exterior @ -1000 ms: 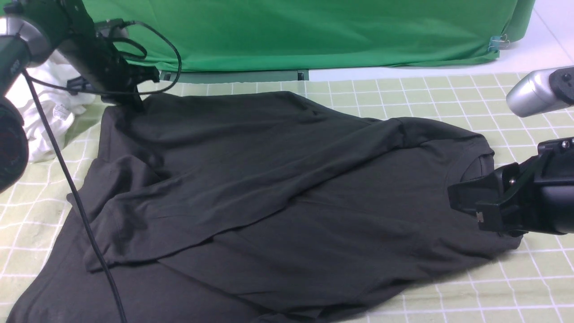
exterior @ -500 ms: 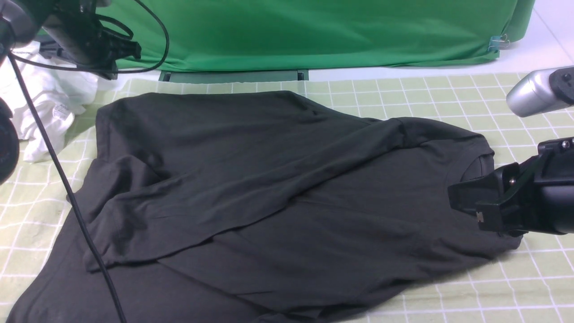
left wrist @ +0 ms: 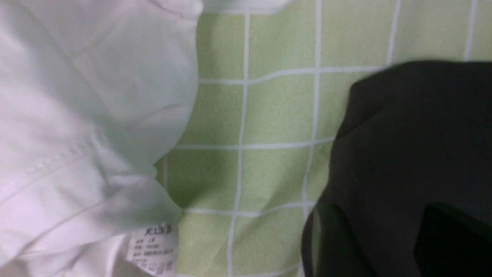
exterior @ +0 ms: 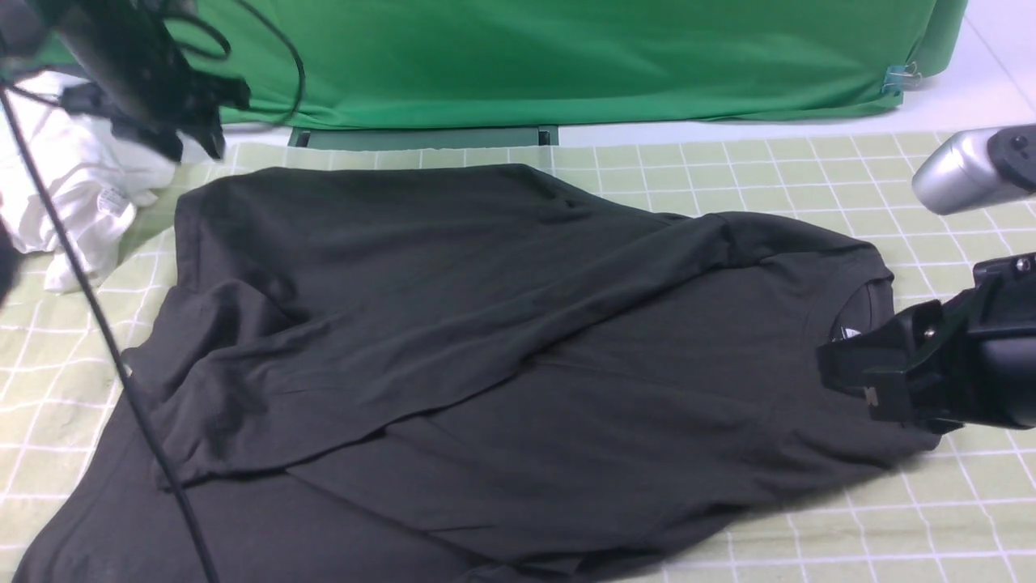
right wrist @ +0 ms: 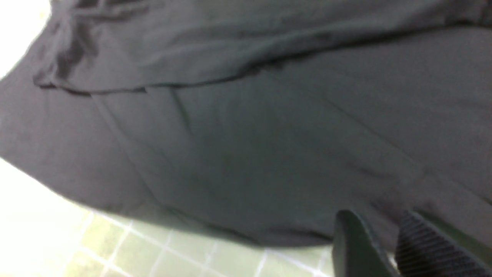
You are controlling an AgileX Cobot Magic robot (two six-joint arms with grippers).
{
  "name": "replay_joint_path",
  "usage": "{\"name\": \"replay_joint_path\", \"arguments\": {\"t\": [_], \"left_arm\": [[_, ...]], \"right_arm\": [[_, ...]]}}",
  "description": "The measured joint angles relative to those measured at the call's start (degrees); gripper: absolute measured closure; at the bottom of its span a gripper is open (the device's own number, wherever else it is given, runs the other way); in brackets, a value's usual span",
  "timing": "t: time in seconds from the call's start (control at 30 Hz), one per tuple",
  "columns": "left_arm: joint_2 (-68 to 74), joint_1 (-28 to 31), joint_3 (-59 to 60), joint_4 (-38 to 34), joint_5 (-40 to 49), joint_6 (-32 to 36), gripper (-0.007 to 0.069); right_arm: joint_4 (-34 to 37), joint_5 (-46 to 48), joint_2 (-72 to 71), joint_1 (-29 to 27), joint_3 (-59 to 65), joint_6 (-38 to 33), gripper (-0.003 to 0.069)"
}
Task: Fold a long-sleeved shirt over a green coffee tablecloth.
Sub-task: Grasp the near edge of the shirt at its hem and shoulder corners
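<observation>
In the front view, the long-sleeved shirt (exterior: 486, 340) lies flat on the green coffee tablecloth (exterior: 769, 170), with its collar (exterior: 862, 304) toward the robot's right and its hem running off the lower left edge of the picture. 1 sleeve is laid slantwise across the body, and a small white neck label (exterior: 848, 332) shows inside the collar. The left gripper (exterior: 198, 134) hangs above the far left corner of the cloth, clear of the shirt and near a crumpled white garment (exterior: 73, 194). It is dark and blurred, so I cannot tell how wide its jaws stand, and nothing hangs from it. A black cable (exterior: 105, 340) trails down from that arm across the shirt's left side. The right gripper (exterior: 842, 372) hangs high over the shirt just beside the collar. Bright-green fabric (exterior: 566, 57) hangs behind the table. In the left wrist view, the white garment (left wrist: 77, 115) with its printed size tag (left wrist: 153, 250) lies on the tablecloth (left wrist: 269, 115), a strip of bare grid apart from a corner of the shirt (left wrist: 415, 146). In the right wrist view, the shirt (right wrist: 250, 134) fills most of the picture, with the tablecloth (right wrist: 153, 246) at its edge. The right gripper's (right wrist: 390, 246) 2 fingers (right wrist: 357, 246) stand close together with a narrow gap, high over the fabric. They pinch no cloth.
</observation>
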Motion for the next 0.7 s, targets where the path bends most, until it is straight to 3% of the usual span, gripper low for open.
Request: {"name": "replay_joint_path", "arguments": {"t": [0.03, 0.07, 0.17, 0.33, 0.7], "left_arm": [[-1.99, 0.0, 0.0, -0.53, 0.0, 0.16, 0.0417], [-4.65, 0.0, 0.0, -1.8, 0.02, 0.46, 0.0511], [-11.62, 0.0, 1.53, -4.0, -0.36, 1.52, 0.0596], [-24.2, 0.0, 13.82, -4.73, -0.47, 1.65, 0.0619], [-54.38, 0.0, 66.47, -1.77, -2.95, -1.33, 0.0615]], "right_arm": [[-1.11, 2.41, 0.73, 0.0, -1.85, 0.41, 0.0537], [-2.68, 5.77, 1.82, 0.0, -4.82, 0.55, 0.0571], [-5.58, 10.53, 3.91, 0.0, -10.23, 0.65, 0.0641], [-7.9, 14.7, 6.8, 0.0, -14.35, 0.57, 0.0659], [0.06, 17.92, 9.93, 0.0, -14.56, -7.14, 0.0659]]}}
